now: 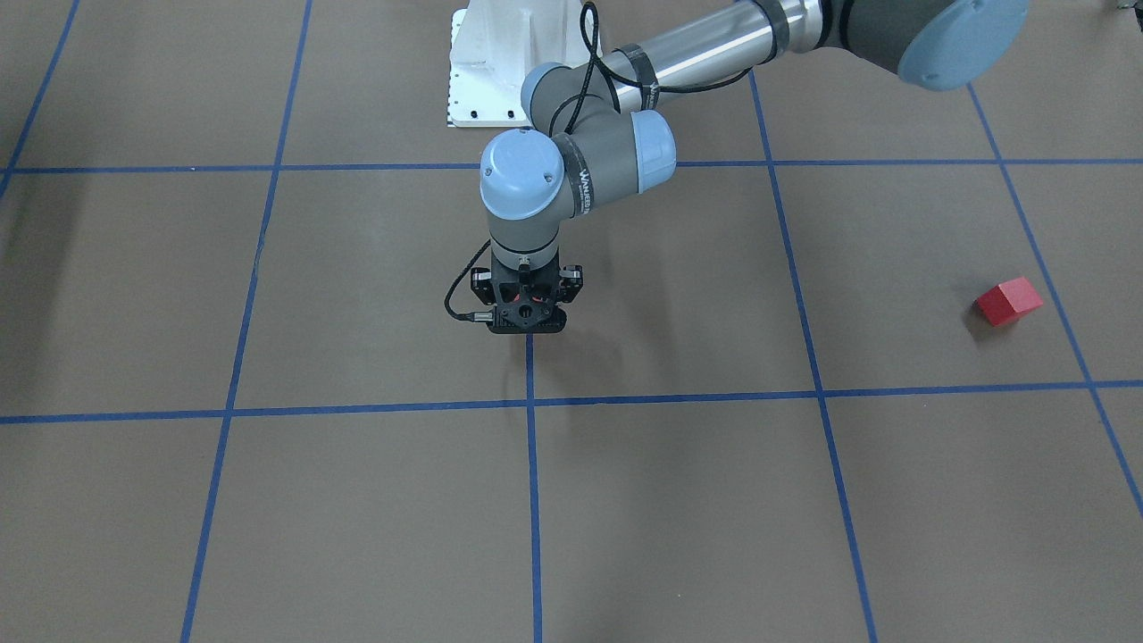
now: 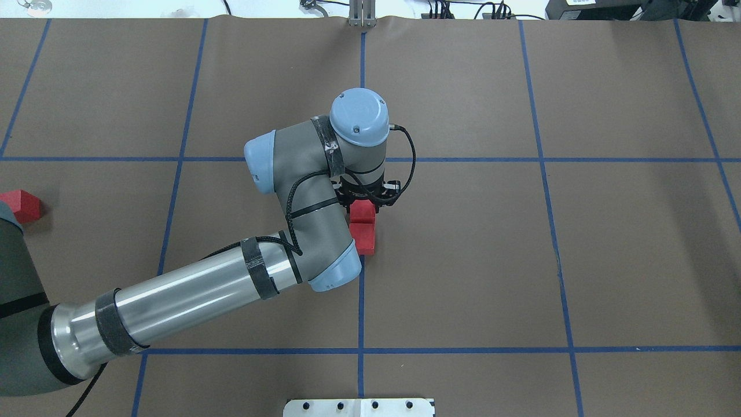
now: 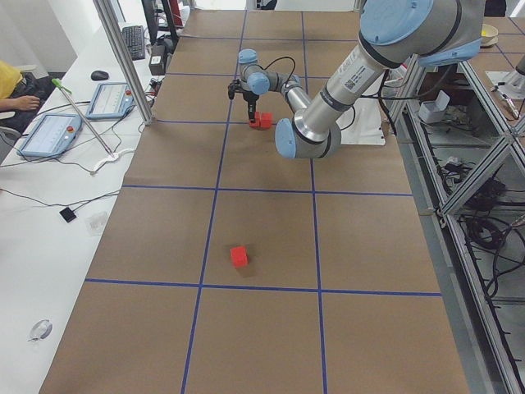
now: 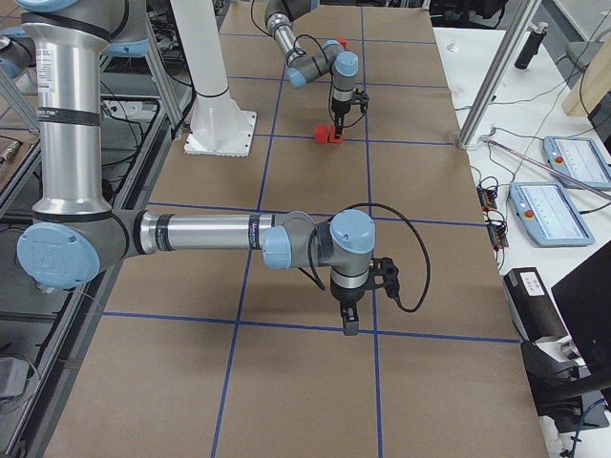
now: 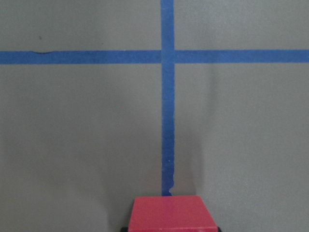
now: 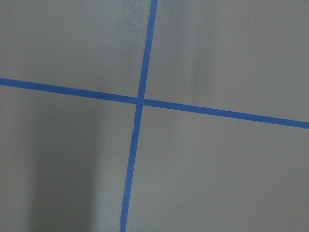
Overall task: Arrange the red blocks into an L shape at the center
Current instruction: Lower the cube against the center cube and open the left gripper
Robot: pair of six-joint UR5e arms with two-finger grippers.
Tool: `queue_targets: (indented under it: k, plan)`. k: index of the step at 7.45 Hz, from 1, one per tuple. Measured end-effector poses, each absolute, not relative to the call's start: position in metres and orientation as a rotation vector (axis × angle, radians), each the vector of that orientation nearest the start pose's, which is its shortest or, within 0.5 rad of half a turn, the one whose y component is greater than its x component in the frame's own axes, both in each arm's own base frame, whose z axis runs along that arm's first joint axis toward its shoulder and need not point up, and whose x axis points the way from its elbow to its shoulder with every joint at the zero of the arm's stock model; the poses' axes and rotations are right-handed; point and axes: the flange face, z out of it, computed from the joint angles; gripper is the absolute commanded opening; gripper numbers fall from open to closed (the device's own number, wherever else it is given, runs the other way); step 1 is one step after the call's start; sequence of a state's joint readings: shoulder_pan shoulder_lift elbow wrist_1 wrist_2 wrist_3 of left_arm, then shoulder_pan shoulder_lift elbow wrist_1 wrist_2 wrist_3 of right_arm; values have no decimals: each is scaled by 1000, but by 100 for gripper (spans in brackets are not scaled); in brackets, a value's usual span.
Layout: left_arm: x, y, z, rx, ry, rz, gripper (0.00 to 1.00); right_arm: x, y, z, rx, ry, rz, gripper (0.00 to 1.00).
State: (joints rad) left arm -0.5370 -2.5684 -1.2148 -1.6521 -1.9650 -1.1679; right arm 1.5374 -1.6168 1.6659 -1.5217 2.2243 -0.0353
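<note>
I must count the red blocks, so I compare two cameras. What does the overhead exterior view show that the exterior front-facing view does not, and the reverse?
Only the overhead view shows two red blocks, one right beside the other, on the center tape line. Only the front-facing view shows the black body of the left gripper in full; it hides those two blocks almost wholly. Both show the left arm, the blue grid and the third red block, lying alone far on the robot's left.

Grey left arm (image 2: 312,202) with pale-blue caps (image 2: 359,119), silver tube (image 2: 185,295), black cable (image 2: 411,156) and end effector (image 1: 527,326).
</note>
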Motion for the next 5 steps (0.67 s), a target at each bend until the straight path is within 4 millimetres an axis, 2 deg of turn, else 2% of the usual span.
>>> queue_targets:
  k: [2,5]
  plan:
    - [645,-494,162,-13,806,17,46,57,-481,637,95,-653,-98,99]
    - [645,-494,162,-11,806,20,66,57,-481,637,95,-653,-98,99]
